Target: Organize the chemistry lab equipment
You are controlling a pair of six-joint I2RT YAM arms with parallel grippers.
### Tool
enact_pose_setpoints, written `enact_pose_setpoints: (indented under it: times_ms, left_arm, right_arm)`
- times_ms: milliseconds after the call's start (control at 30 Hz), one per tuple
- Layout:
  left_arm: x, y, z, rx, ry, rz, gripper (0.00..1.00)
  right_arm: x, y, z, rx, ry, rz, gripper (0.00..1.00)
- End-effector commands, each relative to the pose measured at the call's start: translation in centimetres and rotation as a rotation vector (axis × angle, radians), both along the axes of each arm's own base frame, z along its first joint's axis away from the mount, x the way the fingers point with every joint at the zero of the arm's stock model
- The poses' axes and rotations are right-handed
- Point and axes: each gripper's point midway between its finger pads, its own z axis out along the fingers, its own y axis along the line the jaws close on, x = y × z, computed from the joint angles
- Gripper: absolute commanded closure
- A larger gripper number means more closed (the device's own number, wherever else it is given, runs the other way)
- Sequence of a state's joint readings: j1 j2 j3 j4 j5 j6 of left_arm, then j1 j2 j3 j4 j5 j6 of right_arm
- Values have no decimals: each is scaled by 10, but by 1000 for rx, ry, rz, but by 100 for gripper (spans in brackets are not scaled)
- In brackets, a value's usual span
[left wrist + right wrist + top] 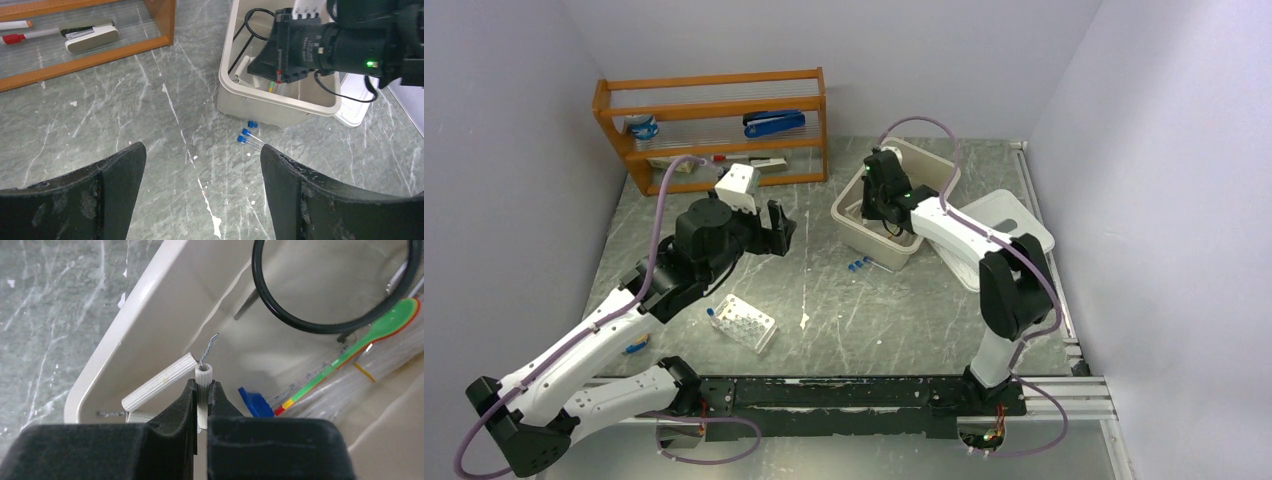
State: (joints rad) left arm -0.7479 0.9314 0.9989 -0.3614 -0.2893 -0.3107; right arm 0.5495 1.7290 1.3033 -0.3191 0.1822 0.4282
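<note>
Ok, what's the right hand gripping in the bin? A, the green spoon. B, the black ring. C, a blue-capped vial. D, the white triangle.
D: in the right wrist view the right hand is shut on one white tube of the triangle, inside the bin.

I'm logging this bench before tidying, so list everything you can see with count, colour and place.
Bin: one, beige, mid-table.
White triangle: one, inside bin, left wall.
Black wire tripod: one, inside bin.
Spoon: one, green, inside bin.
Blue-capped vials: three, on table before bin.
White holed rack: one, near left arm.
Shelf: one, wooden, back left.
Blue stapler: one, on shelf.
Lid: one, white, right of bin.
Left gripper: black, open, above table.
Right gripper: black, pinching the triangle.
</note>
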Motion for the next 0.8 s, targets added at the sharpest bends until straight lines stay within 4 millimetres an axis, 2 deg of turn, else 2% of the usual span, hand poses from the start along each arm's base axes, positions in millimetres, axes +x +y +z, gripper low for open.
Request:
enact_pose_setpoints:
  times_ms: [0, 167, 233, 267, 400, 600, 767]
  left_arm:
    - [2, -4, 2, -21, -14, -13, 12]
    - [2, -6, -2, -17, -4, -17, 12]
    - [2, -6, -3, -16, -1, -20, 12]
    - [2, -6, -3, -15, 1, -19, 12]
    - [2, -8, -6, -17, 10, -22, 12]
    - [4, -10, -6, -27, 10, -20, 11]
    - [5, -8, -4, -30, -1, -9, 11]
  right_arm:
    - [14, 9, -9, -15, 7, 31, 100]
    - [18, 10, -30, -58, 55, 33, 100]
    - [15, 8, -33, -66, 69, 32, 100]
    - [14, 8, -32, -63, 68, 31, 96]
    - [8, 9, -16, -24, 47, 38, 80]
    - [-2, 9, 16, 22, 30, 49, 71]
    - [-13, 5, 36, 26, 12, 71, 59]
